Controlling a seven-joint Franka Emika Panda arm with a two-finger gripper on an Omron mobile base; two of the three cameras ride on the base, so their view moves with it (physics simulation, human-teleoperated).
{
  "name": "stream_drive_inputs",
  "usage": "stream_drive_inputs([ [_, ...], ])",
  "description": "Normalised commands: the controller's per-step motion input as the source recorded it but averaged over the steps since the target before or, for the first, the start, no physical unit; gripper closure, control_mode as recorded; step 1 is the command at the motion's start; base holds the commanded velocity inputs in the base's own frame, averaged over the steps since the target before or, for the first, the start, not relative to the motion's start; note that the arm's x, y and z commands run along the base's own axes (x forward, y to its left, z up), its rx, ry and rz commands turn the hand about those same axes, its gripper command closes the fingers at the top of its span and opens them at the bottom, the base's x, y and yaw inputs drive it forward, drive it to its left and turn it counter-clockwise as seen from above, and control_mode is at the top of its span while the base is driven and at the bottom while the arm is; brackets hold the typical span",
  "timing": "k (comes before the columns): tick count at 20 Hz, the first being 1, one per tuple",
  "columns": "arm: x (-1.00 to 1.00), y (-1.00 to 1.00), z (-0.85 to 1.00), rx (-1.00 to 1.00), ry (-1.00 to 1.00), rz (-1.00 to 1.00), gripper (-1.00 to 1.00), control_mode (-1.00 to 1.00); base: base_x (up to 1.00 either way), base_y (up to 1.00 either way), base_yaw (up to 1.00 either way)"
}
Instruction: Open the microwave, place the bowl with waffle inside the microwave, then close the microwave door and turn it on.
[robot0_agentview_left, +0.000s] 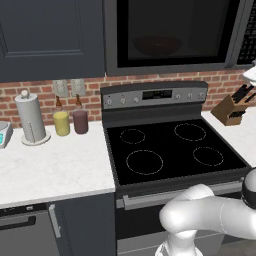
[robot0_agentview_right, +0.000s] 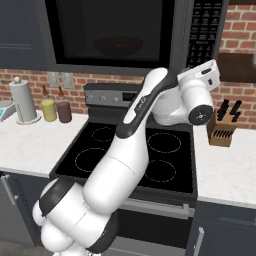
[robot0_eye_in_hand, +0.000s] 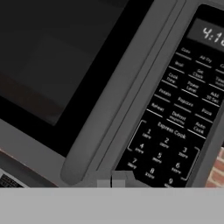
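The microwave (robot0_agentview_left: 112, 45) hangs above the stove, and its door (robot0_agentview_right: 65, 35) is shut. Through the dark glass I make out the reddish-brown bowl (robot0_agentview_left: 156, 46) (robot0_agentview_right: 118, 46) inside. The waffle is hidden behind the dim glass. My arm reaches up and right to the button panel (robot0_agentview_right: 205, 30). In the hand view my gripper (robot0_eye_in_hand: 111, 183) is shut with nothing in it. Its tips sit just below the number keys of the panel (robot0_eye_in_hand: 175, 127), right of the long vertical door handle (robot0_eye_in_hand: 118, 96).
A black-topped stove (robot0_agentview_left: 170, 145) stands under the microwave. A wooden knife block (robot0_agentview_right: 221, 127) sits on the right counter. On the left counter are a paper-towel holder (robot0_agentview_left: 31, 120) and two jars (robot0_agentview_left: 61, 122).
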Motion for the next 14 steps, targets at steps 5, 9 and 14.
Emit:
stream_drive_inputs([
  [5, 0.20, 0.00, 0.00, 0.00, 0.00, -0.03, 1.00, -1.00, 0.00, 0.00, 0.00],
  [9, 0.20, 0.00, -0.04, 0.00, 0.00, -0.03, 1.00, -1.00, 0.00, 0.00, 0.00],
  [14, 0.15, 0.00, -0.07, 0.00, 0.00, -0.03, 1.00, -1.00, 0.00, 0.00, 0.00],
])
